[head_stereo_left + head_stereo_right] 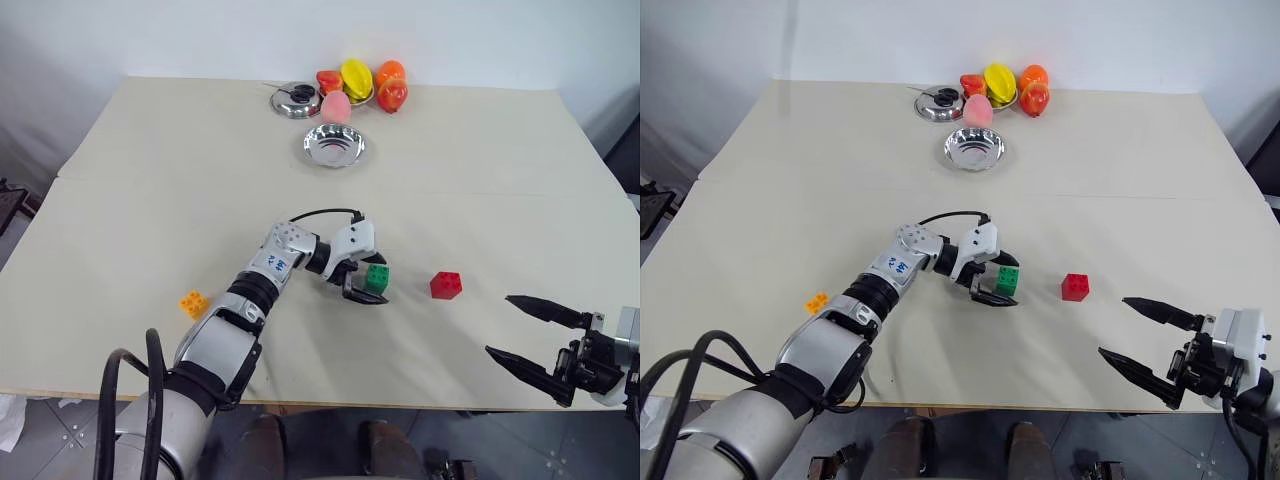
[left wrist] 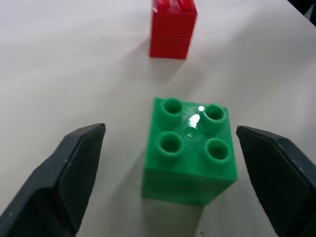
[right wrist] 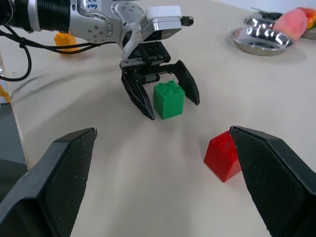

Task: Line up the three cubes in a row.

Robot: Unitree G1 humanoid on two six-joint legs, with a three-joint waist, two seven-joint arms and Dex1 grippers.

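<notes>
Green cube (image 1: 377,278) sits on the desk (image 1: 150,200) between the left claw's (image 1: 366,283) spread fingers, apparently untouched; red cube (image 1: 446,285) near, orange cube (image 1: 194,302) well apart. Right claw (image 1: 525,335) gapes empty.

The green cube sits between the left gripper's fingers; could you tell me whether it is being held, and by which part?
Nothing is held. The left gripper stands open around the green cube, its fingers clear of both sides.

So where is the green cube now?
The green cube stands on the table between the open left gripper's fingers, with the red cube to its right.
</notes>
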